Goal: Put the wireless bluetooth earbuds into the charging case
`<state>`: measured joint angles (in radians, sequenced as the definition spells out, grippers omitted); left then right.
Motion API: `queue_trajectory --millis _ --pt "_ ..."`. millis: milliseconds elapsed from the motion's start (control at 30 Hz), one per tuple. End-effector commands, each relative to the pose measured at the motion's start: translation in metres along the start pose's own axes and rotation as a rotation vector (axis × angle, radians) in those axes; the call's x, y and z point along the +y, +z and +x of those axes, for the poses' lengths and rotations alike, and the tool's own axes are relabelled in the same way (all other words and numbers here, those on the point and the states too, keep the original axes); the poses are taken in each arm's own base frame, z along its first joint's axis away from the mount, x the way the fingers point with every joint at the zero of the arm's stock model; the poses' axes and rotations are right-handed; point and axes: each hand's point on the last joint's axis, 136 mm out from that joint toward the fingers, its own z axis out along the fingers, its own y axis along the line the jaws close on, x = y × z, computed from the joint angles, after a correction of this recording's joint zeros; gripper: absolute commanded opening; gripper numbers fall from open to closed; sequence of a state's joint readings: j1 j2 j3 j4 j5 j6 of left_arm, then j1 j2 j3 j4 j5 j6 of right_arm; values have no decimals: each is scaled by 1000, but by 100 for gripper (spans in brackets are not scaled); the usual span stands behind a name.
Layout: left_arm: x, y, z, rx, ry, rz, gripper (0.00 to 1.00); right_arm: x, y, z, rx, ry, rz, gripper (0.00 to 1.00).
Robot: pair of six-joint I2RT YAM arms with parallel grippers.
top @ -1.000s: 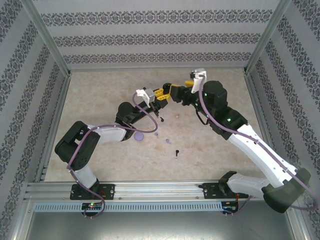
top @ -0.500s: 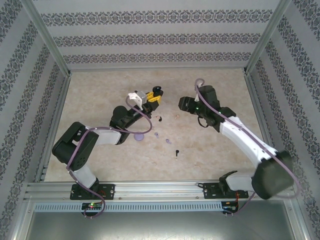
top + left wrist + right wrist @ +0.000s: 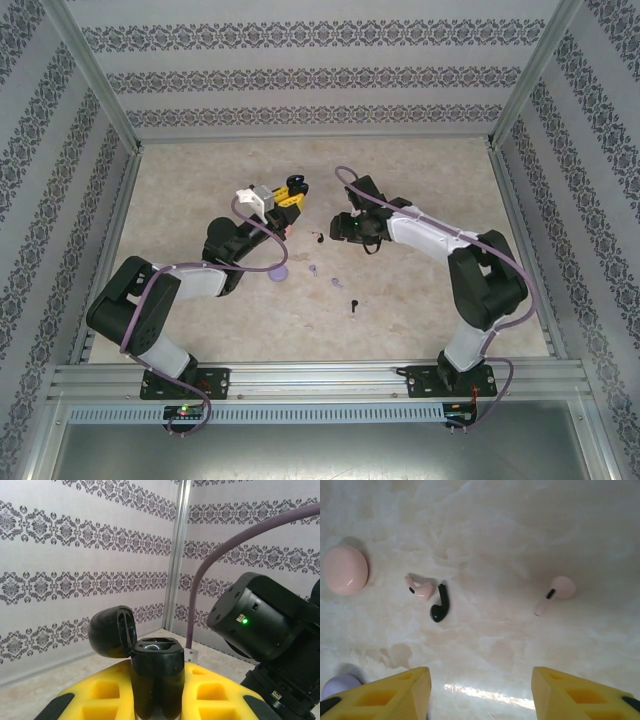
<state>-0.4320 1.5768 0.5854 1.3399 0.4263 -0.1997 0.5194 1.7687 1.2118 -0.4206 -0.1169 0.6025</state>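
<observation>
Marbled beige counter [image 3: 200, 330], patterned wallpaper on three sides, metal rail along the near edge with both arm bases bolted to it. Nearest the bases: one black earbud [image 3: 353, 305] lying alone on the counter, about mid-width. Just beyond it two purple earbuds [image 3: 335, 281] close together, and left of them a round purple case [image 3: 278, 272] flat on the counter, beside the left arm [image 3: 190, 280]. Further out, from the right wrist view: second black earbud [image 3: 440, 604] lying right beside a pink earbud [image 3: 420, 589], touching or just apart, can't tell. Round pink case [image 3: 345, 570] sits to their left in that view, and the other pink earbud [image 3: 556, 592] lies well apart on the opposite side. All six earbuds loose on the counter. Right arm [image 3: 440, 235] is folded back toward centre, right jaws pointing down over this cluster, yellow fingers [image 3: 385, 692] apart, nothing between them, above the counter. Farther still, left jaws are raised off the counter and clamped on a black case [image 3: 157, 675], upright between the yellow pads [image 3: 215, 695], lid [image 3: 112, 632] flipped open to the left in the wrist view. What's inside the case, can't tell. Black joint [image 3: 260, 615] of the right arm with a green light is just past it, then the far wall
</observation>
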Motion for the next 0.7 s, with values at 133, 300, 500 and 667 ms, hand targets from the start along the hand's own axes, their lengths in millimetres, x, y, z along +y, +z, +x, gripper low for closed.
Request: queue_trajectory --millis 133,300,500,667 --pt "5 -3 -31 -80 28 4 0 20 20 3 69 -47 16 43" --pt "8 0 -35 -89 27 3 0 27 36 5 108 -89 50 42" --pt "8 3 -37 -94 25 8 0 29 49 3 128 -121 96 42" --pt "9 3 -36 -94 26 4 0 26 57 4 143 -139 128 41"
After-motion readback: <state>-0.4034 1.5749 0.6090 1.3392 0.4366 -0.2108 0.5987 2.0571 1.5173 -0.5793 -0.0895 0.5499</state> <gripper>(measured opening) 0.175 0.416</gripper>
